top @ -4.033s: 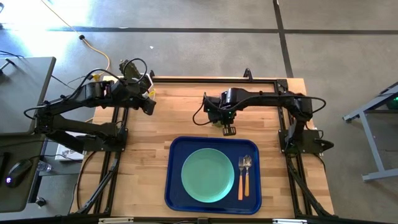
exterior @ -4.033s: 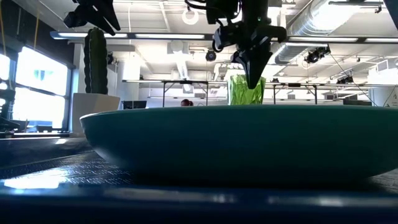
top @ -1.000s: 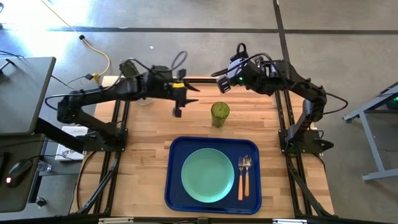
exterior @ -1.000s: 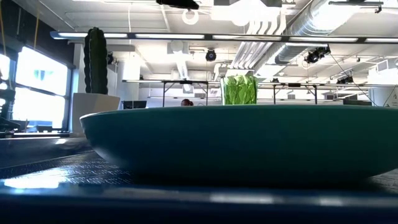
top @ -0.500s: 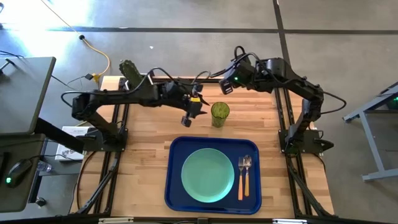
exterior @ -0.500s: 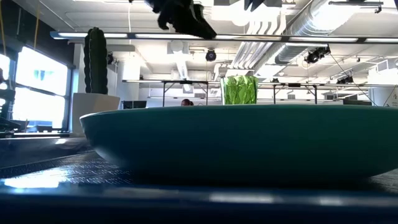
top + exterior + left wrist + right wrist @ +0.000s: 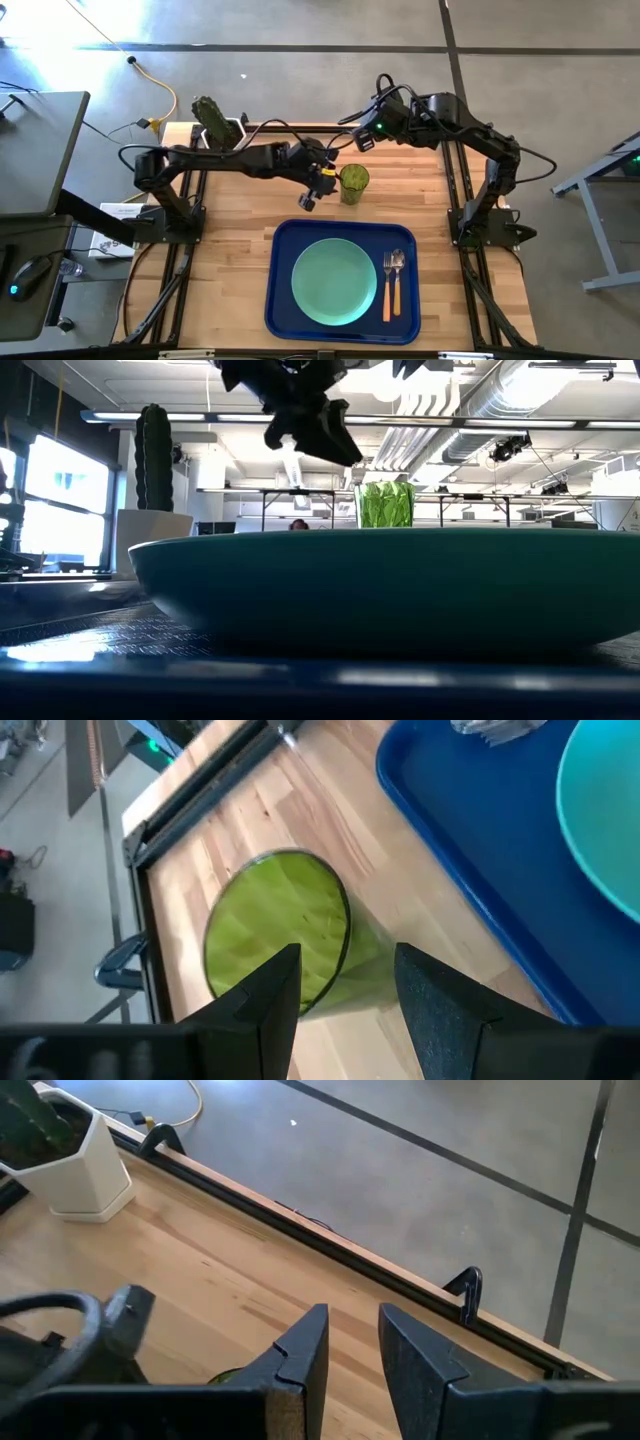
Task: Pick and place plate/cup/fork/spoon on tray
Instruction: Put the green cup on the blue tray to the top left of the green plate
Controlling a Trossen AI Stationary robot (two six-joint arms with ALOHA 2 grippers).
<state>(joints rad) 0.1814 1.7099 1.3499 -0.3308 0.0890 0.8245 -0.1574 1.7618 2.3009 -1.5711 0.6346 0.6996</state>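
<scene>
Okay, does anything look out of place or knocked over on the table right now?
Nothing is knocked over. The cup is off the tray, upright on the bare wood, with the open left claw beside it. Plate, fork and spoon lie neatly inside.

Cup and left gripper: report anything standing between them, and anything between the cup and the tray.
Nothing visible. The left gripper, fingers open, hangs just beside the cup with only bare table between. The stretch from cup to tray is bare too.

2 dark jointed arms w/ looping black cables, blunt black jaws.
</scene>
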